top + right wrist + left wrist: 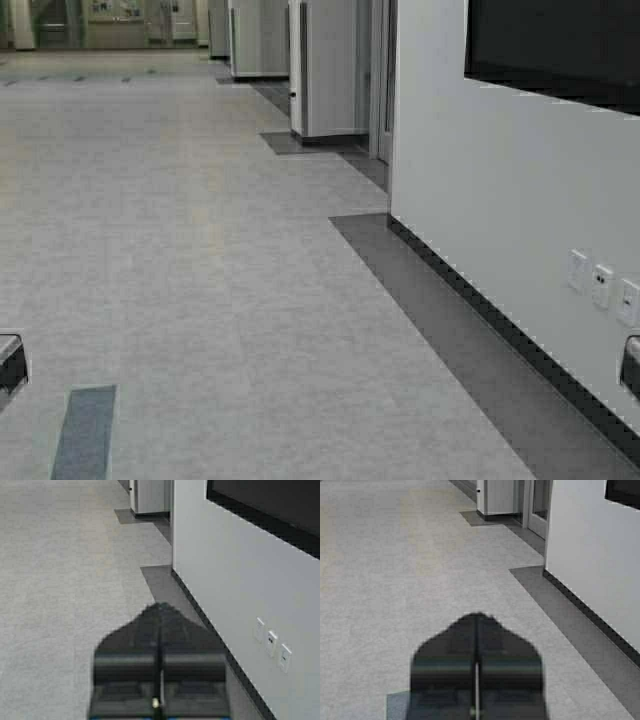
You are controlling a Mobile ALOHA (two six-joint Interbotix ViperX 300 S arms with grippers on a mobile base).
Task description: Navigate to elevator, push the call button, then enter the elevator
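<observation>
1. Facing down a wide corridor with a pale grey floor (pixel 200 250), a white wall (pixel 500 200) close on the right.
2. Left end effector (pixel 477 622) clenched, fingers pressed together along a thin seam, held low over the floor; only a dark corner of it at the left edge of the high view.
3. Right end effector (pixel 160 611) clenched likewise, hanging near the wall's dark baseboard (pixel 520 345); only a sliver at the right edge of the high view.
4. Elevator and call button not identifiable in any view.
5. Ahead on the right, past the wall's corner, a recess with a door frame (pixel 380 80), mostly hidden by the wall; impossible to tell what lies inside.
6. Beyond the recess, a white pillar (pixel 325 65) standing on a darker floor patch, more pillars farther down.
7. 3 white socket plates (pixel 601 286) low on the wall, well above the baseboard.
8. Dark framed panel (pixel 550 45) high on the wall, cut off by the top and right edges.
9. Dark floor band (pixel 450 330) running beside the baseboard.
10. Grey strip (pixel 85 430) on the floor near the left end effector, cut off at the bottom.
11. Far end of the corridor too small to make out.
</observation>
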